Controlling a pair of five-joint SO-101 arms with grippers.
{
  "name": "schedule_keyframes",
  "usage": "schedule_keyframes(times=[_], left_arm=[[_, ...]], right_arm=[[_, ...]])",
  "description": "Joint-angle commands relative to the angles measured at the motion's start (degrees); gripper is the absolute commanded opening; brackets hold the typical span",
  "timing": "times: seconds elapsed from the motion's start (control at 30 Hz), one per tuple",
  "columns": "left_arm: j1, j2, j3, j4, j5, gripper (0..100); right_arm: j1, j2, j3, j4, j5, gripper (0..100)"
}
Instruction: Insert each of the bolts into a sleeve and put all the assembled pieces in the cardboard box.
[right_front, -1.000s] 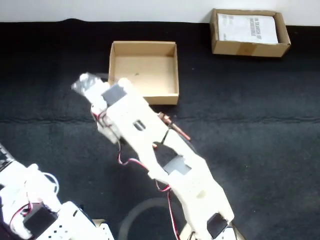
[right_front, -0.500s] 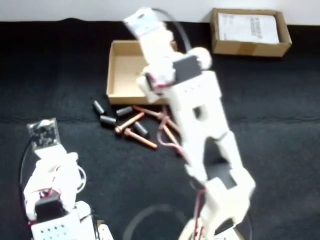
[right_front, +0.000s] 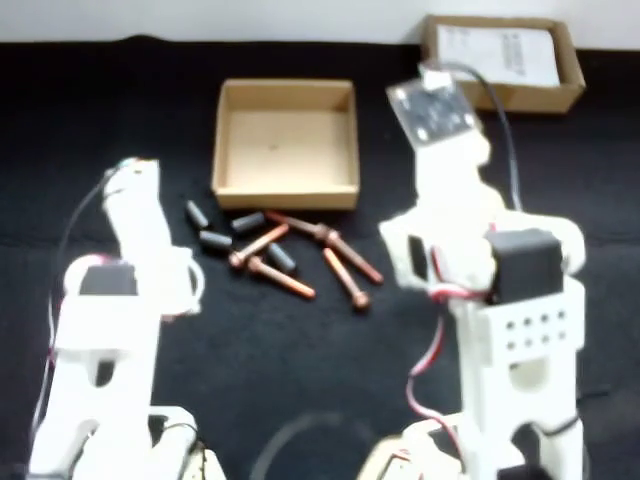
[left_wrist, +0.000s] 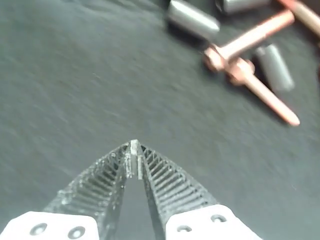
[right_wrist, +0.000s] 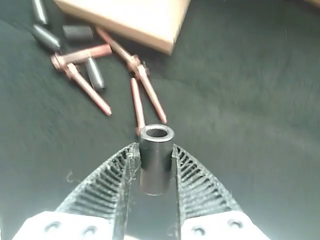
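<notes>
Gripping 1 dark grey metal sleeve (right_wrist: 156, 172), copper-coloured bolts (right_front: 345, 276) loose on the black desk (right_front: 600, 170)
Your right end effector (right_wrist: 155, 148) clamps it; your left end effector (left_wrist: 134, 150) is pinched closed, empty. Feed a bolt in crooked and it could jam.

Bolts (right_front: 260, 245), sleeves (right_front: 215, 240) beside cardboard box (right_front: 285, 197)

Black cloth (right_front: 600, 170) spread over the whole table up to a white wall (right_front: 200, 18) at the far edge, and at the far right corner a second box (right_front: 500, 98), open-topped, holding a printed white sheet (right_front: 497, 55) flat inside.
</notes>
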Motion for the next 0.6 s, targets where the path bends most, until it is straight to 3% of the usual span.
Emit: schedule_keyframes(times=[0.0,0.17,0.3,0.43,0.57], left_arm=[[7.96,7.69,-9.36,4.4,7.47,1],[15.78,17.63,-17.89,4.75,24.53,3],[17.89,26.42,-25.01,4.75,37.36,18],[17.89,34.86,-29.32,4.75,38.59,30],[17.8,42.68,-32.4,4.75,38.77,33]], right_arm=[[3.38,-6.29,6.64,-0.48,1.93,0.6],[5.41,-10.15,13.32,-1.63,2.37,0.6],[5.41,-12.26,16.48,-1.71,2.2,0.6],[5.58,-13.76,18.59,-2.86,2.2,0.6],[5.67,-13.93,20.0,-2.86,2.2,0.6]])
